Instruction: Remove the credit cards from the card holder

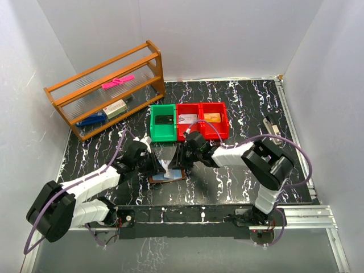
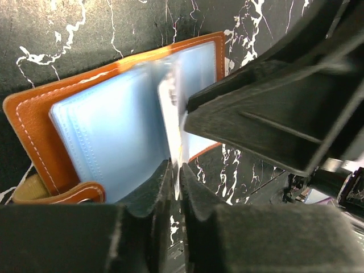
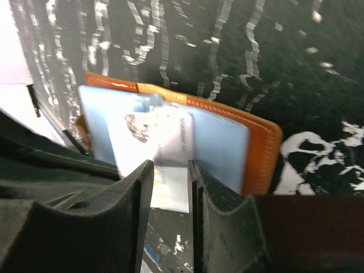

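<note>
Card holder (image 1: pixel 169 176), brown leather with pale blue sleeves, lies open on the table (image 1: pixel 239 102), front middle. At its left, the left claw (image 2: pixel 175 170) is pinched shut on the edge of a pale card (image 3: pixel 165 136) standing up from the sleeves. At its right, the right claw (image 3: pixel 170 165) hovers narrowly parted over that card. Nothing pins the holder, so a pull may drag it or bend the card. The table is black, white-veined and likely slick. White walls surround it, with a wooden rack (image 1: pixel 105 94) back left and a green bin (image 1: pixel 154 122) and red bins (image 1: pixel 224 119) behind.
</note>
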### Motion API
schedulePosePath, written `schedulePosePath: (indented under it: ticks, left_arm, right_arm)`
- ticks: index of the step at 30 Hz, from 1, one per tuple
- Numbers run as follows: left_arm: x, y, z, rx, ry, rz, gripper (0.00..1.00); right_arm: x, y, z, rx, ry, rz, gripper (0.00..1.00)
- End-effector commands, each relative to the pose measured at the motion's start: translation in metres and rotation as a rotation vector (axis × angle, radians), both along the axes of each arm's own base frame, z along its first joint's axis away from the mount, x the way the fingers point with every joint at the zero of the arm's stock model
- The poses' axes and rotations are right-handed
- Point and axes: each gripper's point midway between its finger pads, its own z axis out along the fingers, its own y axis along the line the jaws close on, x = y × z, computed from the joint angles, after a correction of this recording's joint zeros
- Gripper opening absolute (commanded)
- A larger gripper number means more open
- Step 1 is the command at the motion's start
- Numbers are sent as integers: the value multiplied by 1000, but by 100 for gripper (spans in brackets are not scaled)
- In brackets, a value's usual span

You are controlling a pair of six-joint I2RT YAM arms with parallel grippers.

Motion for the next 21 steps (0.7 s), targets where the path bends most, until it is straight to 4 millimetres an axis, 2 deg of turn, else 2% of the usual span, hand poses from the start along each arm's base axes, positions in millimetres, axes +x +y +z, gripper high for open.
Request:
schedulePosePath:
  ticks: [1, 3, 7, 10, 12, 15, 21]
  left_arm:
    - [6, -12, 10, -55, -16, -16, 14]
    - [8, -17, 8, -79, -9, -8, 21]
    - [13, -22, 7, -107, -5, 12, 23]
    - [15, -22, 8, -105, -5, 22, 19]
    - [15, -18, 7, -81, -3, 36, 8]
    - [14, -6, 8, -33, -8, 66, 0]
    - [7, 9, 16, 20, -34, 65, 0]
  right_arm:
    - [-13, -3, -24, -5, 67, 2, 29]
    - [-17, -8, -30, -12, 81, -10, 29]
    - [-18, -13, -34, -23, 85, -30, 29]
    - [-18, -13, -35, -26, 88, -32, 29]
    - [-17, -14, -34, -30, 85, -39, 29]
    - [-14, -15, -31, -40, 70, -49, 29]
    - [-4, -14, -20, -48, 25, -44, 30]
